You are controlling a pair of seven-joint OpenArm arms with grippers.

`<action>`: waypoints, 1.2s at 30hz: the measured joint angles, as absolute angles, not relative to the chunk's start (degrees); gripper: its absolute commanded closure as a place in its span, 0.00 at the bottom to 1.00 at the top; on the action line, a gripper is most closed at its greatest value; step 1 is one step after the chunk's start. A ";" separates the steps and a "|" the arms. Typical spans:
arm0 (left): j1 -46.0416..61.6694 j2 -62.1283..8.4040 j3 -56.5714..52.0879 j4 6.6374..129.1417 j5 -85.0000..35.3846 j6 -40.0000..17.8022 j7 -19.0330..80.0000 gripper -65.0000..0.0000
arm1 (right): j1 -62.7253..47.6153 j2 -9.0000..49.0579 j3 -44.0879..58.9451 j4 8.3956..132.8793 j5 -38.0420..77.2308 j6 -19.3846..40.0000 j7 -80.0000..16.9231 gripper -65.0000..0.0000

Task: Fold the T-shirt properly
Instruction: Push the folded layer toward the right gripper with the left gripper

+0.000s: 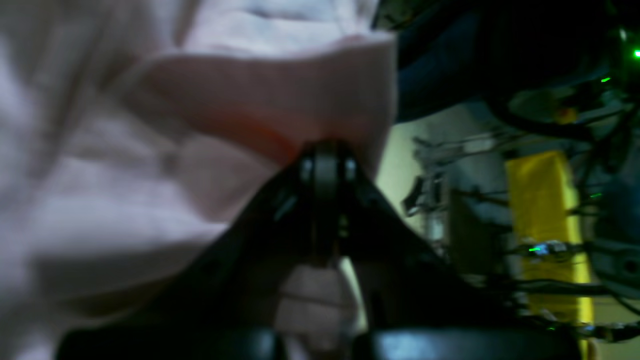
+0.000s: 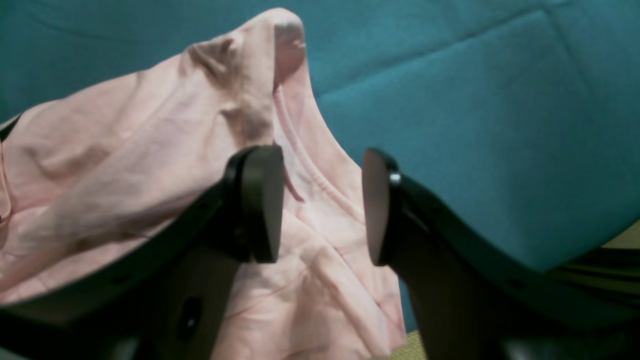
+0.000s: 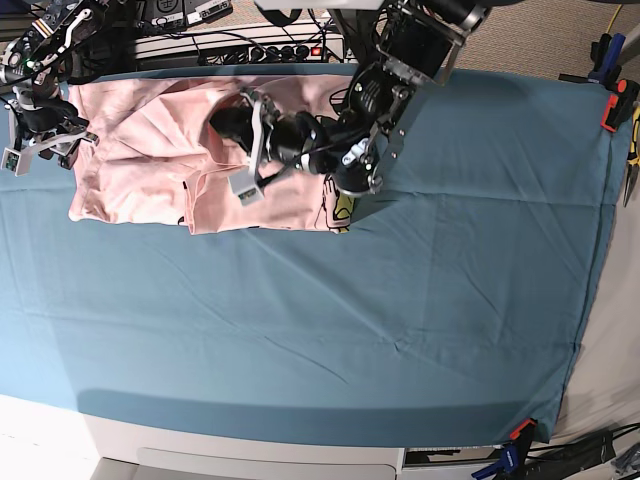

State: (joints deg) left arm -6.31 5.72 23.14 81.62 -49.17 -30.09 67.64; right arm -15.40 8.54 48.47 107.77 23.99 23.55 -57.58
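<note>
My left end effector reaches well above the table, pinched tight on the pink T-shirt. My right end effector gapes open over its edge. Bare teal table cloth stretches in front.

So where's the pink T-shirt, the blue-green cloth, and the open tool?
T-shirt [image 3: 140, 175]: base view, on its flat middle.
Table cloth [image 3: 400, 300]: base view, on a bare stretch.
Right tool [image 2: 322, 205]: right wrist view, midway between its open fingertips.

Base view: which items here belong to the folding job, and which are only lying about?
Job:
T-shirt
left gripper, shut on the shirt
right gripper, open over it

Lying about:
teal table cloth
power strip
clamps
</note>
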 measured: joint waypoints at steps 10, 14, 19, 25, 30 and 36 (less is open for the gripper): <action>-4.49 6.90 28.05 81.65 -49.10 -30.68 67.16 1.00 | -15.38 8.54 48.47 107.77 25.58 23.55 -57.10 0.60; -3.57 7.55 30.79 81.65 -48.97 -31.94 66.13 1.00 | -15.40 8.54 48.47 107.77 25.56 24.03 -57.10 0.60; -4.29 7.57 30.52 81.65 -48.62 -31.97 65.84 1.00 | -15.38 8.54 48.47 107.77 25.56 24.03 -57.06 0.60; -7.51 7.57 26.81 81.65 -48.64 -31.73 67.46 1.00 | -15.38 8.54 48.47 107.77 25.58 24.03 -56.95 0.60; -9.98 7.57 21.08 81.65 -47.72 -31.09 68.58 1.00 | -15.38 8.54 48.47 107.77 25.56 24.03 -56.97 0.60; -10.31 7.53 15.88 81.65 -41.47 -26.92 68.42 1.00 | -15.40 8.54 48.47 107.77 25.56 24.03 -56.97 0.60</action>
